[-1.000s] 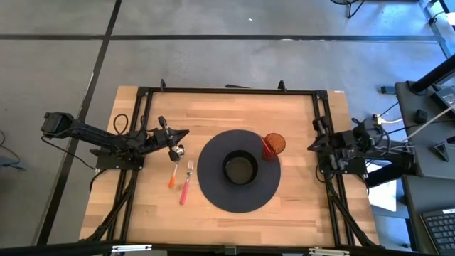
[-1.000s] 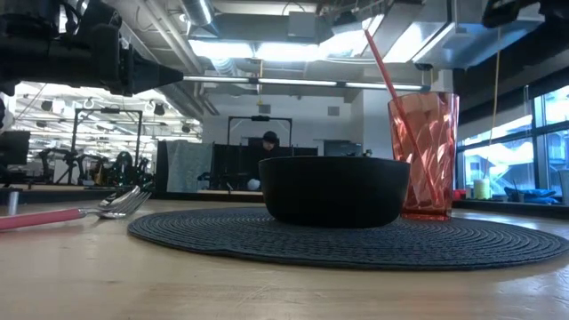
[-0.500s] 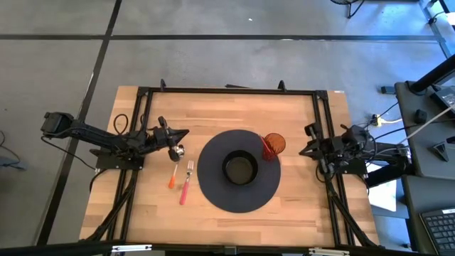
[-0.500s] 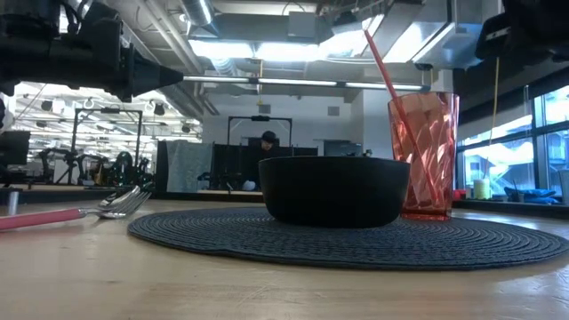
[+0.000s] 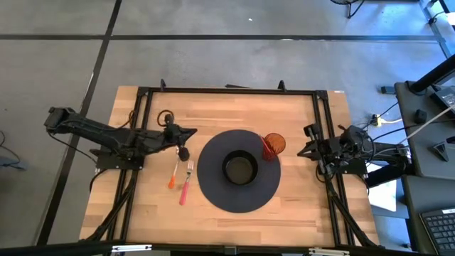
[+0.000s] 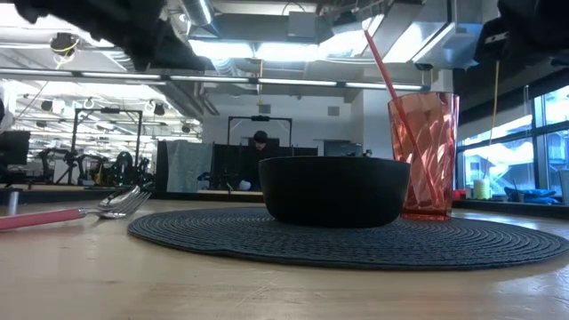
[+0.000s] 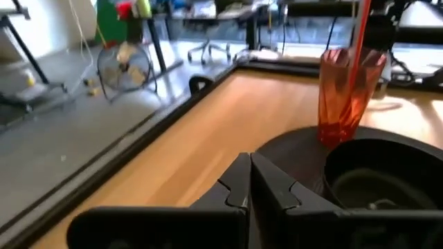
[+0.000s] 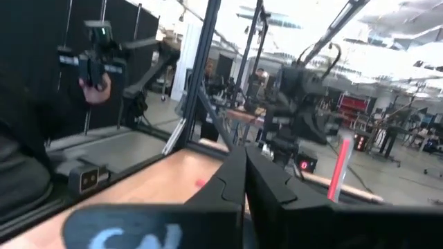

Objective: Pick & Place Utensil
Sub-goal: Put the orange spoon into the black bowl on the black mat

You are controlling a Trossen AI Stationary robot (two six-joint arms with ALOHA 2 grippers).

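Approach step: left pincer (image 5: 190, 132), fingers pressed together (holding nothing), hovers beside the fork (image 5: 186, 181); next it must part them and descend.

Worktop (image 5: 298, 220): we see the mat (image 5: 213, 188) lying at its middle; the arms reach in from either side
Mat: the bowl (image 5: 239, 168) sits on its centre; the cup (image 5: 274, 145) stands on its edge, to the right of and behind the bowl
Cup: we find a straw (image 5: 266, 149) inside it, leaning toward the bowl
Utensils: the fork (image 5: 185, 183) and a second utensil (image 5: 173, 174) lie side by side on the bare worktop, just left of the mat; the fork is the nearer to it
Left gripper (image 5: 190, 132): above the worktop, behind the utensils, left of the mat
Right gripper (image 5: 302, 150): near the right edge, right of the cup, well apart from the utensils
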